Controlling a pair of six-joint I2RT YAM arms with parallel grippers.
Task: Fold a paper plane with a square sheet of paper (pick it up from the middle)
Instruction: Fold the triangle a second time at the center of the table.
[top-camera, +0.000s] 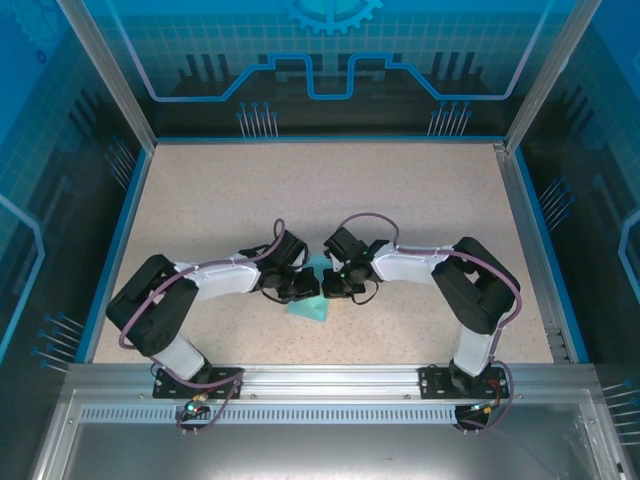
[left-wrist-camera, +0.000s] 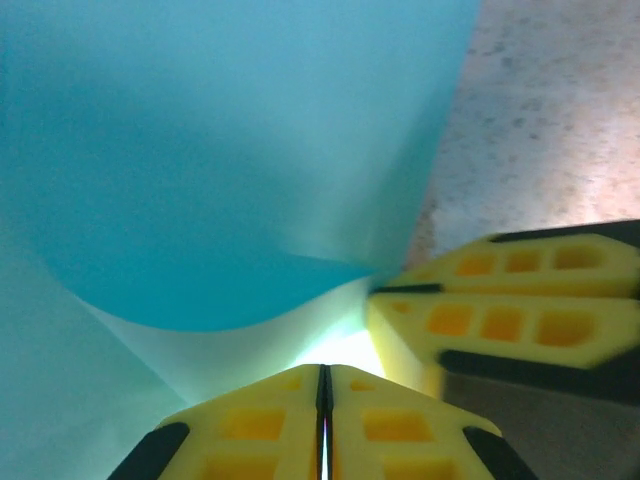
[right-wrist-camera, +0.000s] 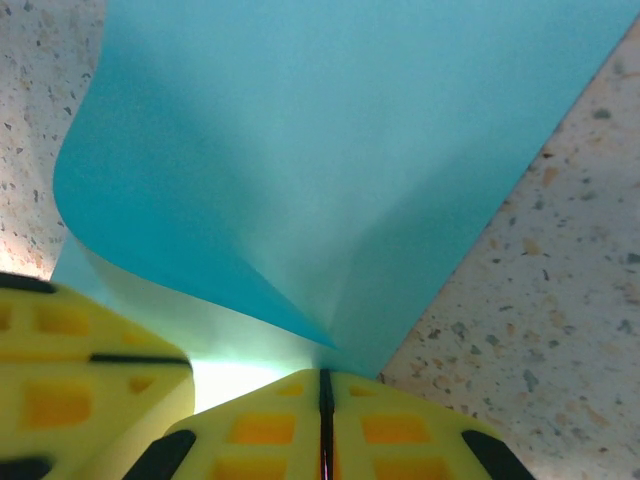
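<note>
The square sheet of paper (top-camera: 311, 305) is light cyan and lies bent between the two grippers at the middle of the table. My left gripper (top-camera: 299, 289) and right gripper (top-camera: 336, 286) meet tip to tip over it. In the left wrist view the left gripper (left-wrist-camera: 323, 372) is shut, with the curled paper (left-wrist-camera: 230, 170) rising from its tips and the right gripper's yellow fingers (left-wrist-camera: 500, 322) close at the right. In the right wrist view the right gripper (right-wrist-camera: 323, 376) is shut on the paper (right-wrist-camera: 330, 170), and creases fan out from the pinch.
The speckled beige tabletop (top-camera: 330, 200) stretches behind and beside the arms. Blue transparent walls (top-camera: 330, 60) and metal frame posts enclose it. A metal rail (top-camera: 330, 378) with both arm bases runs along the near edge.
</note>
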